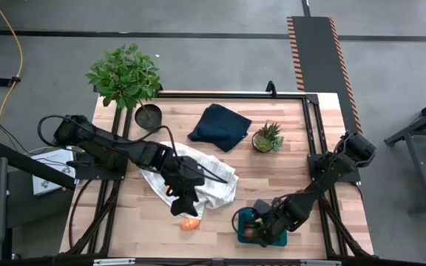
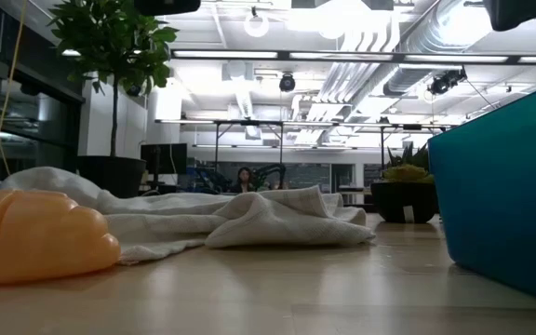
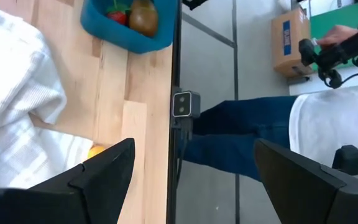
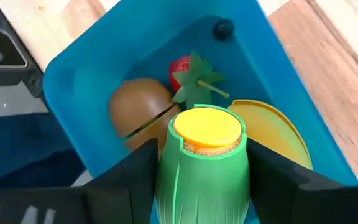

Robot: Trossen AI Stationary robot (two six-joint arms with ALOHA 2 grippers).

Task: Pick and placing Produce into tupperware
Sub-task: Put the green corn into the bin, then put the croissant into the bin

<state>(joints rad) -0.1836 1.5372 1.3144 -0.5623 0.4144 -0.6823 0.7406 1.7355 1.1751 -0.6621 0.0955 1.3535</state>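
**Ana:** Wooden bench (image 1: pixel 272 170) under bright shop lights, with a white cloth (image 1: pixel 213 181) rumpled in the middle. What is the right tool (image 4: pixel 202 180) doing?

**Ben:** It hangs just over the blue tupperware (image 1: pixel 241 222) near the bench's front edge, pinching a green piece (image 4: pixel 202 168) between its two fingers. I'd judge it is held there so the piece drops straight inside rather than on the rim.

**Ana:** How does that piece look?

**Ben:** A ribbed green husk with a flat yellow top, standing upright in the grip; perhaps a stub of corn, though the angle is too close to be sure.

**Ana:** And what is already in the tupperware?

**Ben:** A brown round fruit (image 4: pixel 138 112) with a seam across it, a red strawberry (image 4: pixel 182 68) with a green leaf cap, a broad, rounded yellow piece (image 4: pixel 272 134) lying by one wall, and a small dark berry (image 4: pixel 222 28) in the far corner.

**Ana:** The left tool (image 3: pixel 191 168)?

**Ben:** Spread wide and empty, hovering at the cloth's front edge. An orange piece (image 1: pixel 190 224) lies on the bare wood just beside it, well apart from the tupperware. I'd guess that piece is its next target, which would explain the open fingers waiting above it.
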